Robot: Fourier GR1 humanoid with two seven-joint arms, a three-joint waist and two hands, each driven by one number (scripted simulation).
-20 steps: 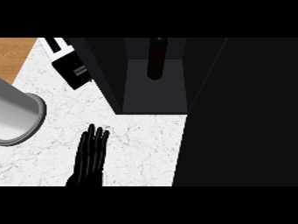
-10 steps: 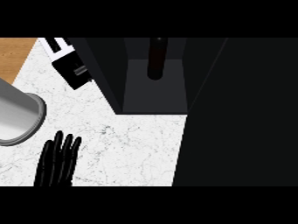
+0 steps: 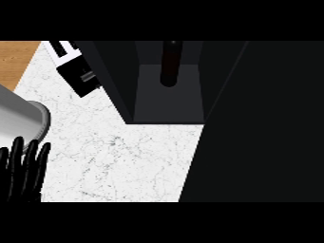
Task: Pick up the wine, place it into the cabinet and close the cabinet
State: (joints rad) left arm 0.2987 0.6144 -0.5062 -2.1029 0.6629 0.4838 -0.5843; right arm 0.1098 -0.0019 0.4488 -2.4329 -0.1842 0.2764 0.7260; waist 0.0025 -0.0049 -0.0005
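One left hand (image 3: 17, 173) with straight fingers, palm cut off below; wine (image 3: 170, 64) dim inside cabinet (image 3: 168, 102).

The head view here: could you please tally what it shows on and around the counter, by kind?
Wine bottle, upright in the open cabinet: 1
Dark cabinet: 1
Grey cylinder at the left: 1
Small black-and-white item beside the cabinet, kind unclear: 1
Robot hand, the left, fingers straight, lower left: 1
Total: 5
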